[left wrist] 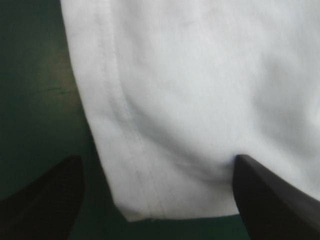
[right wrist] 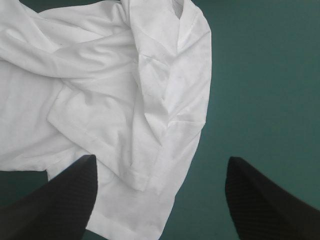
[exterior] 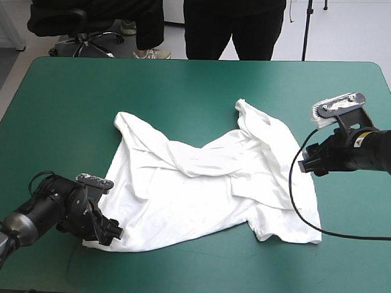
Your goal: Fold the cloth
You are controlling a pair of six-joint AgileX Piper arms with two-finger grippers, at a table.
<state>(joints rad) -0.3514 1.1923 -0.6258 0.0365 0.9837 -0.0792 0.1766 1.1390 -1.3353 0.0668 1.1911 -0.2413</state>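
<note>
**High view.** We see the T-shirt (exterior: 200, 185) lying on the teal-green cover (exterior: 81, 96). It is mostly spread but rumpled, and it runs from the table's left part toward the right side. Ridged folds cross its centre. One part reaches toward the far edge and another toward the near right. The left gripper (exterior: 108, 233) sits low at the T-shirt's near-left corner; we cannot tell whether it touches the cloth or hangs just above it. The right gripper (exterior: 306, 165) hangs at the T-shirt's right border.

**Left wrist view.** We note the left gripper (left wrist: 156, 162) released, holding nothing, with its two black fingers (left wrist: 45, 200) standing wide apart. Between them lies a corner of the T-shirt (left wrist: 190, 90), with a stitched hem (left wrist: 118, 125) running along its edge. One finger is over bare cover (left wrist: 35, 75) and the other over white cloth.

**Right wrist view.** We note the right gripper (right wrist: 161, 160) also released, holding nothing, with its fingers (right wrist: 265, 200) set well apart. The T-shirt (right wrist: 125, 90) lies ahead of it, creased, with layers overlapping. A hemmed flap reaches in between the fingers, closer to one of them. The other finger stands over bare cover (right wrist: 260, 75).
</note>
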